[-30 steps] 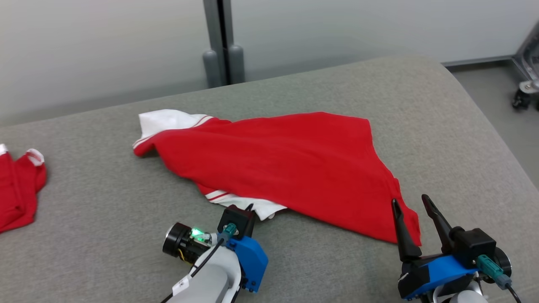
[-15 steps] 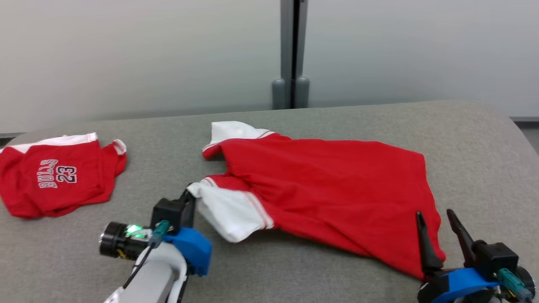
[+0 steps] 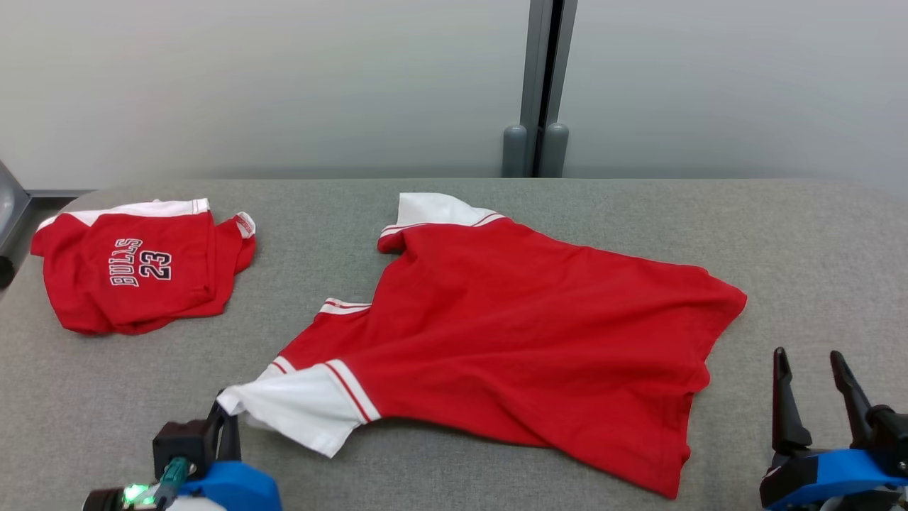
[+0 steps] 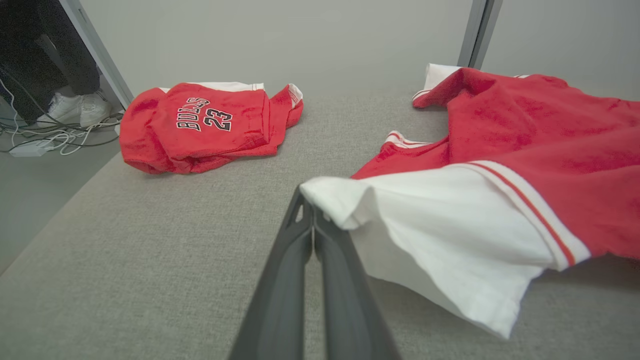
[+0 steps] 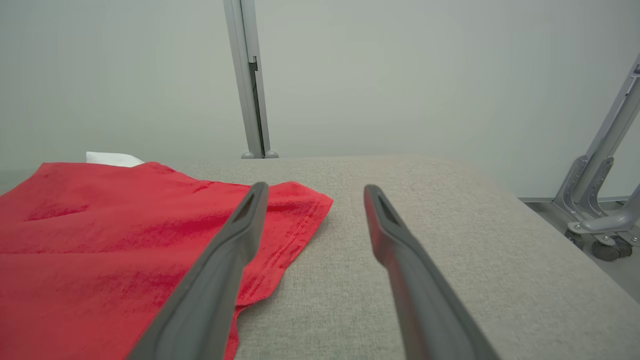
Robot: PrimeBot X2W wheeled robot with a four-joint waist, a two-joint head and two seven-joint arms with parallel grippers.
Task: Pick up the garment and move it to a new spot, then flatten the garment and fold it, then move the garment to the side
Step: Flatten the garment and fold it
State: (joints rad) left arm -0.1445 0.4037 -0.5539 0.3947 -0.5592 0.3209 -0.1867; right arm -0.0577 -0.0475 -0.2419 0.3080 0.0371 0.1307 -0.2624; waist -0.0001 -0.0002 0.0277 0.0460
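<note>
While pinched at sleeve tip (image 4: 340,196) by L gripper (image 4: 306,201), red garment (image 3: 511,319) just left of wide-apart R gripper (image 3: 809,355).

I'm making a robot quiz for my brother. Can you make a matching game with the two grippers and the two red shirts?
Things:
1. left gripper
2. right gripper
3. number 23 shirt
4. big red shirt

States:
A. open, holding nothing
B. spread out in the middle
C. shut on white sleeve
D. folded, far left

Pairs: 1-C, 2-A, 3-D, 4-B
</note>
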